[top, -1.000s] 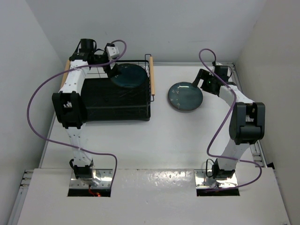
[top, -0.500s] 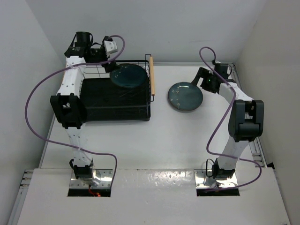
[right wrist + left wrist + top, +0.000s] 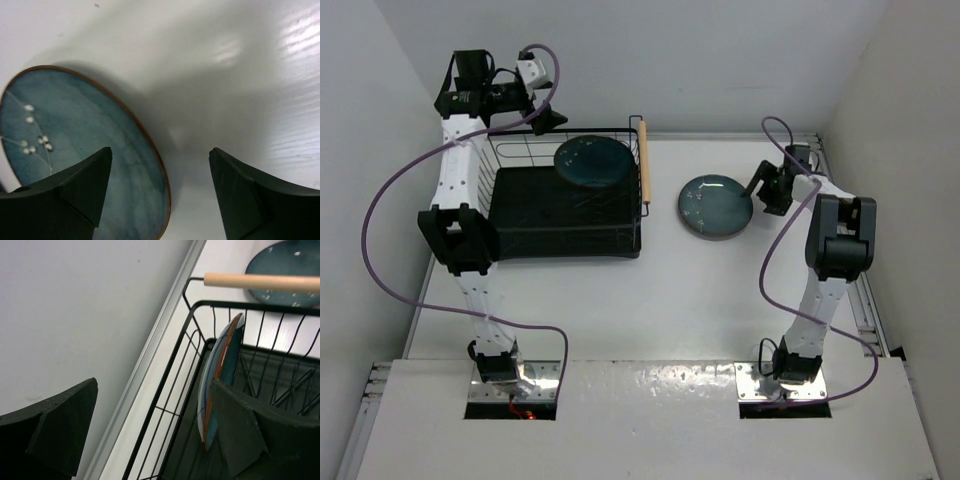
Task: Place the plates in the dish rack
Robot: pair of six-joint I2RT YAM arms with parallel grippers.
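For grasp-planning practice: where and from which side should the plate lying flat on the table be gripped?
Probably the plate's right-hand rim, nearest the right claw, coming in low from that side: it lies flat, so only the raised lip offers purchase.

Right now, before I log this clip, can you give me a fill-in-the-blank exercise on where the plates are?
One plate stands on edge inside the ____. The other plate lies flat on the ____, by the right claw. The left claw is ____ and holds nothing.
Missing: dish rack; table; open.
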